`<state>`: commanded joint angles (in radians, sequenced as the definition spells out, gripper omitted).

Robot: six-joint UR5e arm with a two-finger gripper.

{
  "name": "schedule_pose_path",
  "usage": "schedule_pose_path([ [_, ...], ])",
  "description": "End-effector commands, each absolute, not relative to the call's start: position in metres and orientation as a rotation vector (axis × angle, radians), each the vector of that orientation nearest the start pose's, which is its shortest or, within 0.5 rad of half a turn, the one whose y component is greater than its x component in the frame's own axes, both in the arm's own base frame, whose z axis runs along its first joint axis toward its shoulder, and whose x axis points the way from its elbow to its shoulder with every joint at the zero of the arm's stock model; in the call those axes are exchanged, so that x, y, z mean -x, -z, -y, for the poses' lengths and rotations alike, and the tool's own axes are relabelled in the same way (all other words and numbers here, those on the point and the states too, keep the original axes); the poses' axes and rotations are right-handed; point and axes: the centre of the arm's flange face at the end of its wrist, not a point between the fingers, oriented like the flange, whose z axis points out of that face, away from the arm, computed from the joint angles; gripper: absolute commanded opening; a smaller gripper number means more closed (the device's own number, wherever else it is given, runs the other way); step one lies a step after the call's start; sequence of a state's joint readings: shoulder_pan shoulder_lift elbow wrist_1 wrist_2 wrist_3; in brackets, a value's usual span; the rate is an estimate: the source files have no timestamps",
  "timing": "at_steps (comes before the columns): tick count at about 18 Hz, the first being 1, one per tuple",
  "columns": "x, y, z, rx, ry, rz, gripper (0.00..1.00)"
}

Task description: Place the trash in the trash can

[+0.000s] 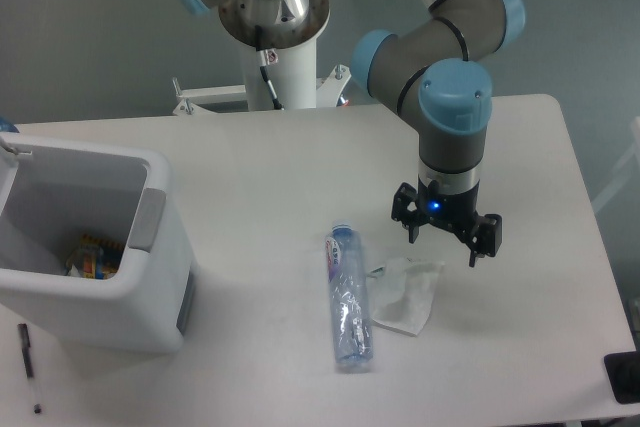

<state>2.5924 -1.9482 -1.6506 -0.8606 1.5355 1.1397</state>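
The jaws stand spread and hold nothing: the gripper hangs just above and to the right of the wrapper. Taking the wrapper as landmark and going left to right: a pen lies far left, below the trash can, which stands well to the left with some colourful bits already inside; the bottle lies just left of the wrapper, blue cap pointing away. Neither piece appears binned yet, so the reach for the first pickup looks under way. Next, I judge, the gripper must drop over the wrapper and pinch.
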Motion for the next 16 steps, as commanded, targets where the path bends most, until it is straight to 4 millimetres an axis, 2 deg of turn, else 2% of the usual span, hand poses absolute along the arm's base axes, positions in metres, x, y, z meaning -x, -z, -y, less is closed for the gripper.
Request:
schedule_pose_path([
  [10, 0.465, -0.313, -0.446, 2.967, -0.303, -0.172, 1.0],
  [13, 0.463, -0.306, -0.446, 2.97, -0.285, -0.165, 1.0],
  [16, 0.459, -0.291, -0.444, 2.943, -0.281, -0.162, 1.0],
])
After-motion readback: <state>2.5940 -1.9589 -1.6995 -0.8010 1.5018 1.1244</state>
